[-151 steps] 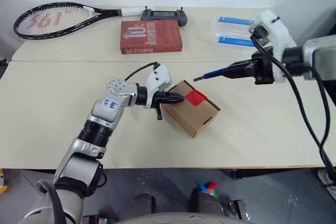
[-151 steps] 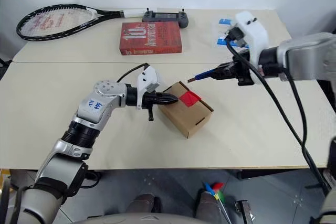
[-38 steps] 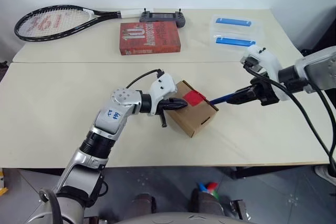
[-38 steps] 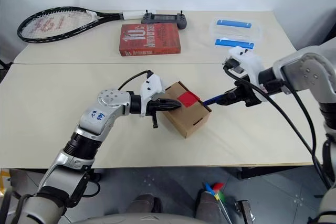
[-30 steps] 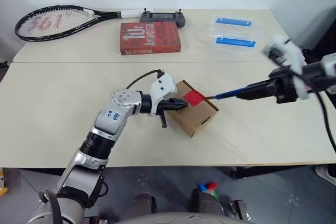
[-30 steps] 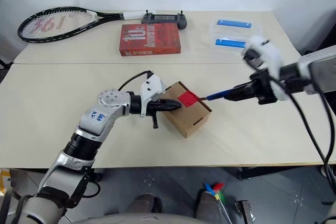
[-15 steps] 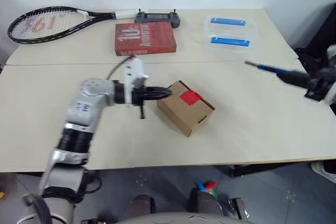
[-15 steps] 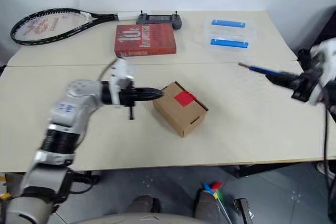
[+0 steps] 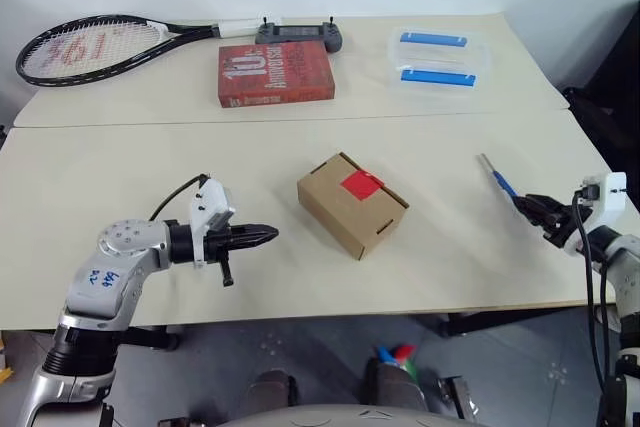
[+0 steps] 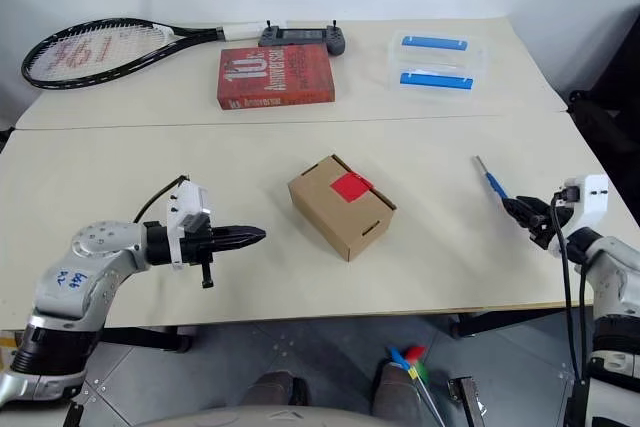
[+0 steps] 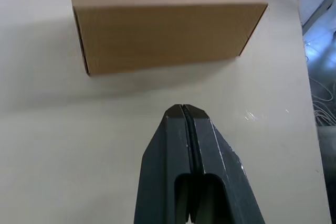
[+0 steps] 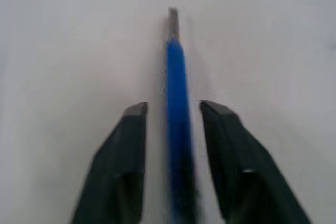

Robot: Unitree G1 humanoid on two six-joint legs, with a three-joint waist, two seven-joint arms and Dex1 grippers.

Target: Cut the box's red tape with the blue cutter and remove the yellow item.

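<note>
A slim blue pen-shaped cutter [image 12: 177, 129] with a grey tip lies on the pale tabletop [image 12: 273, 40]. It runs lengthwise between the right gripper's [image 12: 173, 111] two black fingers, which stand apart, apparently not touching it.

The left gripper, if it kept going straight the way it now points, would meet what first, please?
Most likely the box: the left gripper, fingers shut, points across bare table at its near side. Its height against the box is hard to judge.

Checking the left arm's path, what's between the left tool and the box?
Bare tabletop: the left eye view shows nothing between the left tool and the box.
</note>
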